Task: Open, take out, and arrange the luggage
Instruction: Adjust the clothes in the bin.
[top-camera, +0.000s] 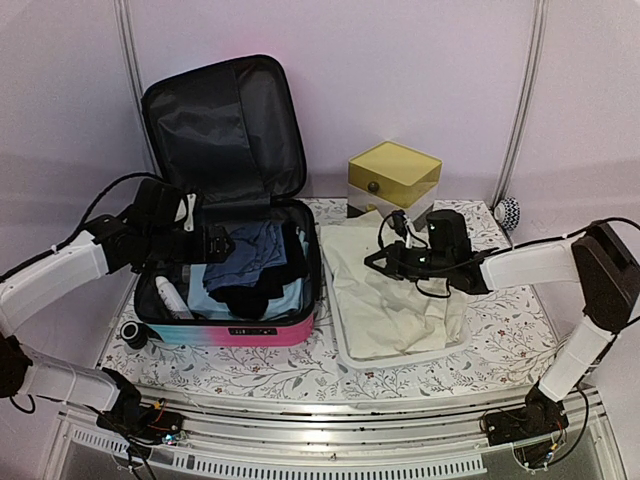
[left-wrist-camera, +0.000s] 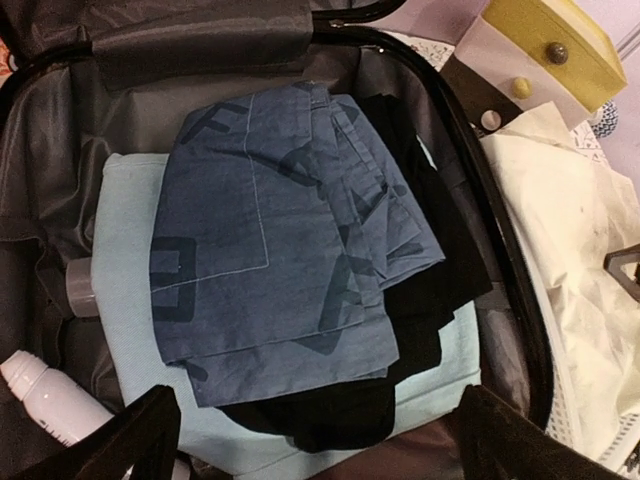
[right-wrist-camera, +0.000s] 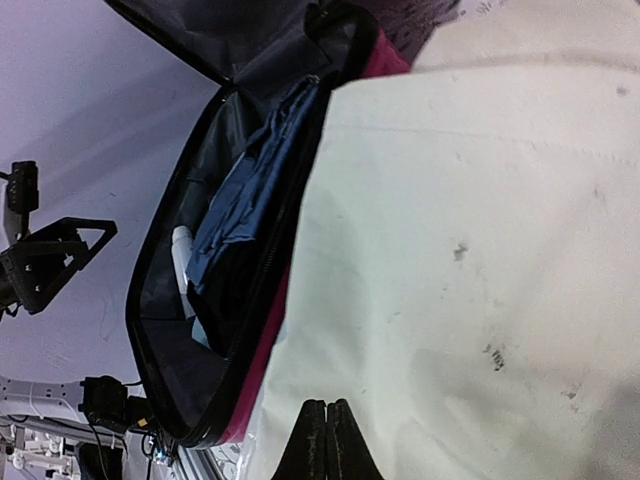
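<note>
Turquoise-to-pink, the luggage (top-camera: 250, 332) lies on the left of the tabletop (top-camera: 300, 370), its lid propped upright so the contents show. A folded blue garment (top-camera: 252, 250) tops the pile. The left gripper (top-camera: 218, 243) hangs over it, spread wide and empty, probably lining up a pick. The right gripper (top-camera: 372, 261), pinched closed with nothing visibly held, hovers over the cream cloth (top-camera: 395, 305) spread alongside.

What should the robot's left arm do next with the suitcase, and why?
Probably lower the left gripper onto the folded blue garment and close on it. The luggage already lies open, that garment tops the pile, and the jaws stand wide right above it.
</note>
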